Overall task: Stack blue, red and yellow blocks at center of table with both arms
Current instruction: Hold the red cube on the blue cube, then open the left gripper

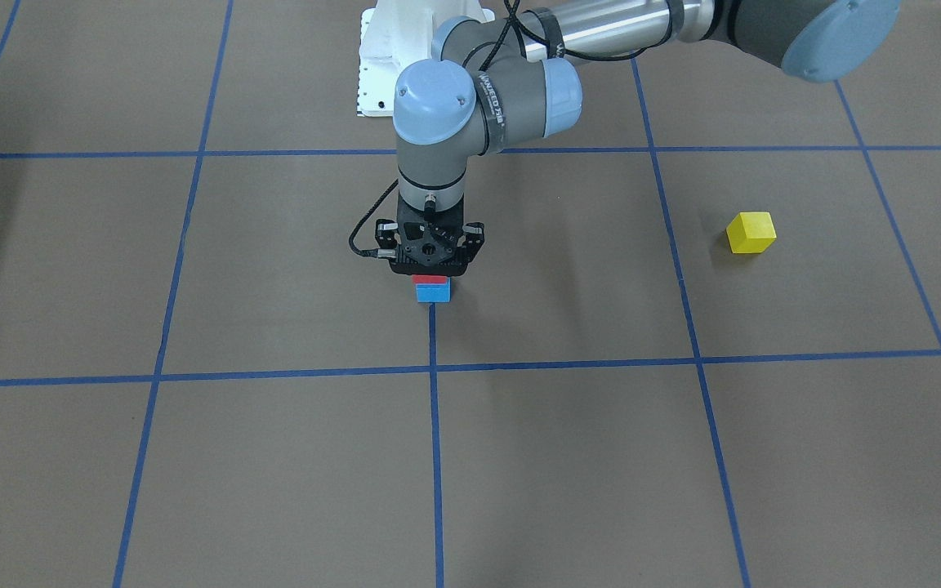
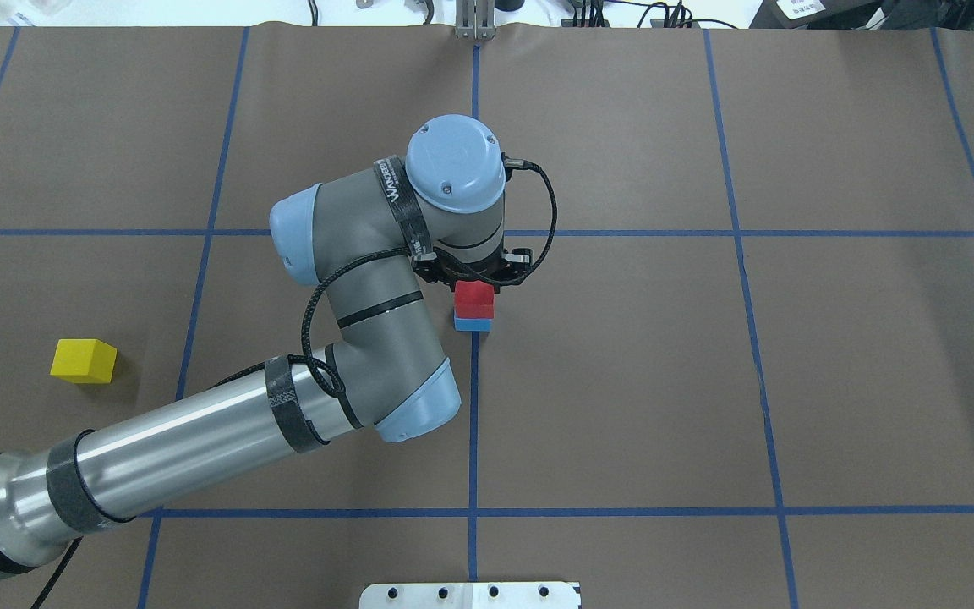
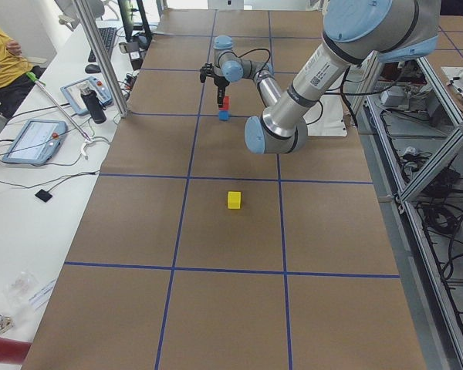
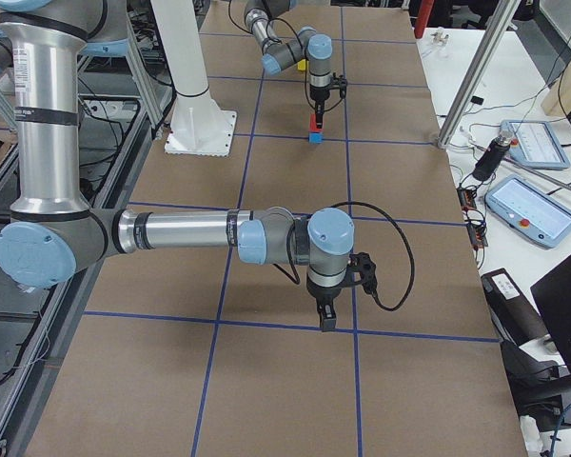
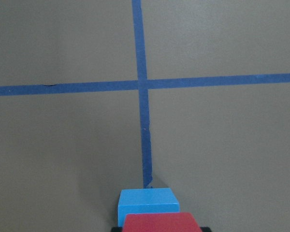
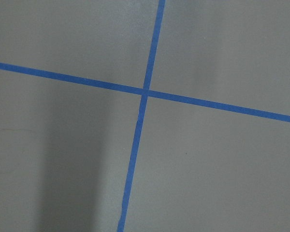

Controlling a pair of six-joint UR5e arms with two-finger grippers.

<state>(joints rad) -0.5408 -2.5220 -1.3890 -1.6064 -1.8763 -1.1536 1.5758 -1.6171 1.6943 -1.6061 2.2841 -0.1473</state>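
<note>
At the table's [image 1: 274, 457] centre the light blue block [image 1: 434, 294] stands on a tape line with the red block [image 1: 430, 280] directly on top of it. My left gripper [image 1: 430, 269] points straight down and is shut on the red block [image 2: 474, 294], whose near face fills the bottom edge of the left wrist view above the blue block [image 5: 147, 203]. The yellow block [image 2: 84, 361] lies alone on the robot's left side, far from both grippers. My right gripper [image 4: 328, 314] hangs well above bare table near a tape crossing. It shows only in the right side view, so I cannot tell its state.
The white pedestal [image 1: 381, 57] stands at the robot's edge of the table. My left forearm [image 2: 199, 440] stretches over the table between the yellow block and the stack. A side bench with tablets [image 3: 35, 139] and a seated person [image 3: 0, 54] lies beyond the far edge.
</note>
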